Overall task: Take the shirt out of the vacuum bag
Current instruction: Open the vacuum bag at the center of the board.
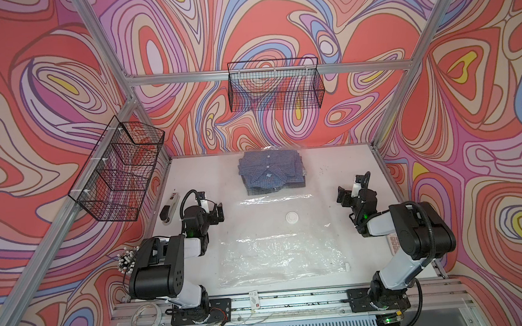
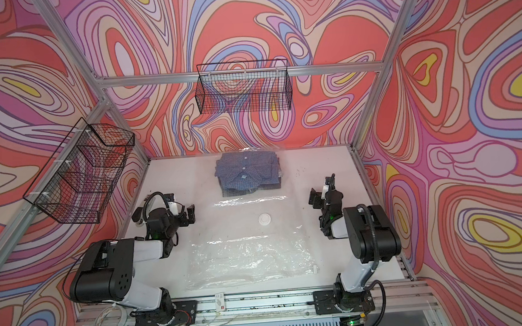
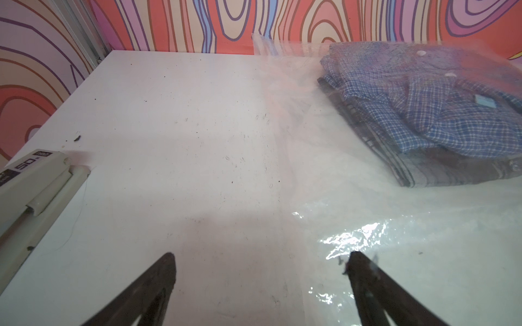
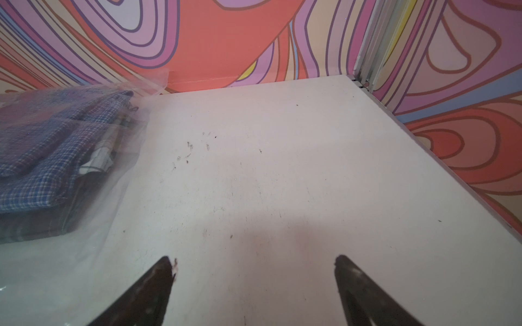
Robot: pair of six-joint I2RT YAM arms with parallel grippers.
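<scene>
Nothing out yet: the shirt (image 1: 269, 169) lies inside the vacuum bag (image 1: 278, 256), far end — my left tool (image 3: 261, 255) and right tool (image 4: 254, 257) gape wide, empty.

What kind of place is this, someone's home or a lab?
Most likely a robot lab cell, not a home: a left arm and right arm bolted to a rail at a white table, an aluminium frame, printed swirl backdrop as walls.
</scene>
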